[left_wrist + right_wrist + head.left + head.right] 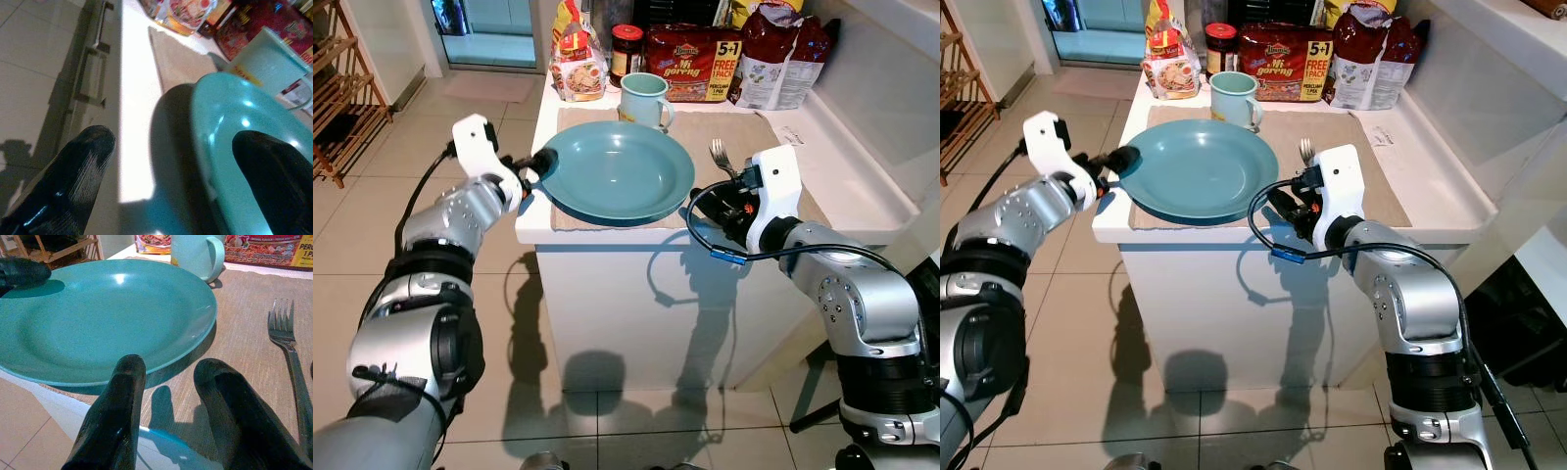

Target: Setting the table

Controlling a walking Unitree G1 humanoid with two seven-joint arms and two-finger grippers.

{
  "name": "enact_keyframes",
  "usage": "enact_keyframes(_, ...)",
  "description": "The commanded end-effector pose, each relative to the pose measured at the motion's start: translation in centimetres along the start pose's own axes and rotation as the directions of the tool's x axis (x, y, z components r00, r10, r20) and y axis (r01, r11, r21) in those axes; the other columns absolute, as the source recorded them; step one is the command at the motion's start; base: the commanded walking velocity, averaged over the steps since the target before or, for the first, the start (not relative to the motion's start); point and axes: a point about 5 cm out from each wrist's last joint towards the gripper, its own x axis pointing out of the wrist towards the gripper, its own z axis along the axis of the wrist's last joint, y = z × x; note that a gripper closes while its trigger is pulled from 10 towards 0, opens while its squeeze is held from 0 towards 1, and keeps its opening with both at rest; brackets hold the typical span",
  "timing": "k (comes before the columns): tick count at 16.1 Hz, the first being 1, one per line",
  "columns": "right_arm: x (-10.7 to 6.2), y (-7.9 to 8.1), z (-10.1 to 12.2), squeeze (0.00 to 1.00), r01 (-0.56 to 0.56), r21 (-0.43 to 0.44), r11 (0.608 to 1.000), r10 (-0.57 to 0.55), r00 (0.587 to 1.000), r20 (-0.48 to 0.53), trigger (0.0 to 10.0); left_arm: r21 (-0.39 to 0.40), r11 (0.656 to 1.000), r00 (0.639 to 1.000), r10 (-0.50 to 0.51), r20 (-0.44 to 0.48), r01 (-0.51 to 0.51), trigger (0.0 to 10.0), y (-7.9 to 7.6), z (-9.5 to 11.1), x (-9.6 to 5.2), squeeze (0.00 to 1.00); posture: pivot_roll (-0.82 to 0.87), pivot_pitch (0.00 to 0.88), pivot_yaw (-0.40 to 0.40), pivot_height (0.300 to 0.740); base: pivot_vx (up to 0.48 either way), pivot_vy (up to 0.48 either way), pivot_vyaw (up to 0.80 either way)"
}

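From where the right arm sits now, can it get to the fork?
Probably yes. The right gripper hangs open at the counter's front edge, the fork lies flat on the placemat just ahead, apart from the plate, with nothing between.

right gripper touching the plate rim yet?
Apart. In the right wrist view the right gripper sits short of the teal plate, with placemat and the plate's shadow showing between.

I had both silver arms raised and bent inward in front of the body. My left gripper (536,166) was reached forward at chest height, its two black fingers (78,171) spread apart. My right gripper (1283,206) was held level on the opposite side, pointing across toward the left one, fingers (115,416) parted as well.
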Motion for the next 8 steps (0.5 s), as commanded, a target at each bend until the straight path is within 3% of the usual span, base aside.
enact_keyframes(1,-0.2,0.0,0.2,0.00,-0.003,-0.008,1.000,0.003,1.000,-0.001,10.0,-0.007,1.000,1.000,-0.024,-0.003,0.024,10.0,-0.7,0.2,0.3,0.00,-0.05,0.056,-0.053,0.740,0.000,0.000,0.00)
enact_keyframes(4,-0.5,1.1,-0.5,0.00,-0.133,-0.022,0.991,0.131,0.989,-0.069,10.0,-0.024,0.995,0.994,-0.093,-0.056,0.092,10.0,-2.0,-0.8,0.7,0.00,-0.05,0.056,-0.046,0.740,0.000,0.000,0.00)
enact_keyframes(8,-3.0,1.3,-0.1,0.00,-0.326,-0.052,0.944,0.317,0.938,-0.137,10.0,-0.028,0.997,0.995,-0.068,-0.077,0.066,9.8,-1.9,-1.1,0.9,0.00,-0.05,0.057,-0.036,0.740,0.000,0.000,0.00)
